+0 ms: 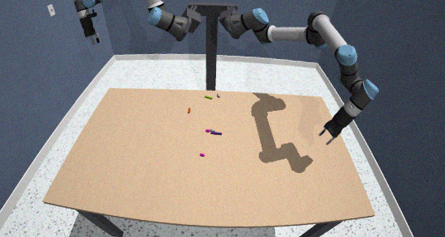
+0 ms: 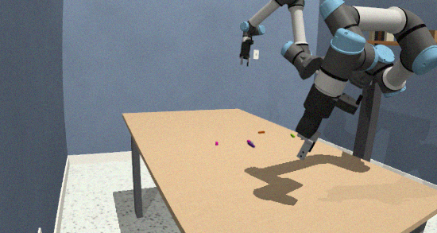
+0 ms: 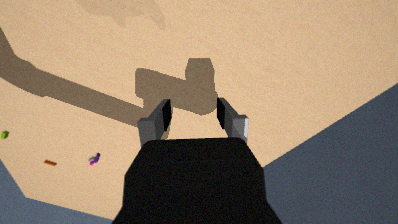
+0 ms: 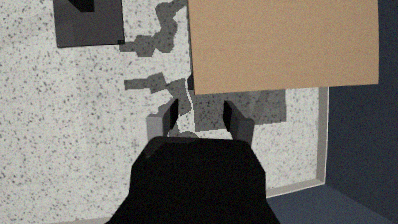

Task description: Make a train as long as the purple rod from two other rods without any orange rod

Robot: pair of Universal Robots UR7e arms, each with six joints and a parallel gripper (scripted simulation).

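Note:
The purple rod [image 1: 217,133] [image 2: 251,145] [image 3: 97,157] lies flat mid-table, with a small greyish rod [image 1: 212,130] close along its side and a magenta rod [image 1: 207,130] [image 3: 92,162] at that rod's end; whether they touch is too small to tell. Another magenta rod [image 1: 202,154] [image 2: 216,143] lies alone nearer the front. A lime rod [image 1: 208,97] [image 2: 292,135] [image 3: 5,134] and a small greyish rod [image 1: 218,95] lie near the back edge. My left gripper [image 1: 325,137] [image 3: 194,108] is open and empty, above the table's right side. My right gripper [image 1: 95,41] [image 2: 245,63] [image 4: 200,109] is open and empty, high beyond the back left corner.
An orange rod [image 1: 188,110] [image 2: 261,132] [image 3: 50,162] lies left of the lime rod in the top view. The left arm's shadow falls across the right part of the table [image 1: 133,180] [image 2: 167,133]. A dark post [image 1: 211,67] stands behind the back edge.

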